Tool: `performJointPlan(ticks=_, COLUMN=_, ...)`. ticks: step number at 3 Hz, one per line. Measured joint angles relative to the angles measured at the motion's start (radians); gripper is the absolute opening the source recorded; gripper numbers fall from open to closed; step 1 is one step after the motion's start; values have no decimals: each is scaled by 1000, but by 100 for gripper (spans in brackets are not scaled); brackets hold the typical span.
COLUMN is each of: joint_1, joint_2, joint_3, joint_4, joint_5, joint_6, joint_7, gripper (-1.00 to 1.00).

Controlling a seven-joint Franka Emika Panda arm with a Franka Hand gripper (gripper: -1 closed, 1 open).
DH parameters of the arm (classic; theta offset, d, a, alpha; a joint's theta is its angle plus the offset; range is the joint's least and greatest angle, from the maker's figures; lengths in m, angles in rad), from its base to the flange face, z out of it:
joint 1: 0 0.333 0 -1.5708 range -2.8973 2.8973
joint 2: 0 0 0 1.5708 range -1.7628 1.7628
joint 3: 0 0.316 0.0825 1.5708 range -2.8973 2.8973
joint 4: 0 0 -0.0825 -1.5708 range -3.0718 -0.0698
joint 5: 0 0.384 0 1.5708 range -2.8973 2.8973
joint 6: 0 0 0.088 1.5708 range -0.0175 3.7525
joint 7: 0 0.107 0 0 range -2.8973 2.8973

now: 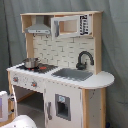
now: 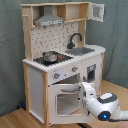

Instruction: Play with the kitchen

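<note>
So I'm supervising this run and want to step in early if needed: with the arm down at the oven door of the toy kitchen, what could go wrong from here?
1. In the second exterior view the arm is right against the open oven door; pushing on could strain its hinge.
2. The small pot sits loose on the stove; a jolt to the kitchen might tip it off.
3. The upper cabinet door hangs open and could swing.
</note>
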Motion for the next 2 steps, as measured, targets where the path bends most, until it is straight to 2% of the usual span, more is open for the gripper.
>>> performJointPlan(ticks=2, joint_1=-138, joint_2=0, joint_3=-2, joint_4=0, joint_5=-1, joint_6=148, joint_7=-29, gripper=100)
